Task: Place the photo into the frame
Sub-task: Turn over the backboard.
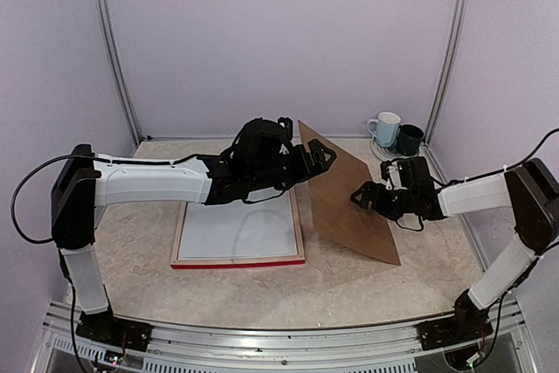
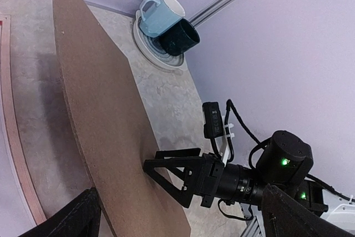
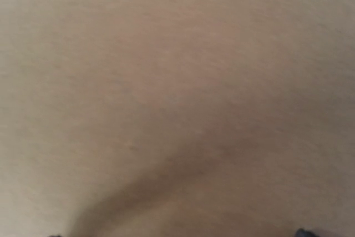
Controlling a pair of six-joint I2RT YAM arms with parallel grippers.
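**A:** How were your pincers set at that point?

**B:** Both were spread, and neither was pinching anything. Your left pincer (image 1: 320, 156) seemed to straddle the raised far edge of the brown backing board (image 1: 342, 220). Your right pincer (image 1: 356, 198) had its open jaws at the board's right face, apparently touching it. Its own camera showed only brown.

**A:** And the photo?

**B:** The photo (image 1: 238, 229) lay white side up on the bench (image 1: 262, 294), left of the board. It sat inside the frame (image 1: 240, 262), which lay front down with a red strip showing along its near side. I judged it seated.

**A:** So which way did the next move point?

**B:** Leftward and down. The board stood tilted, its long axis running from far-left to near-right, just beside the frame's right rail. The frame lay under your left forearm, so that arm was nearer. Your right pincer was on the board's other side, away from the frame.
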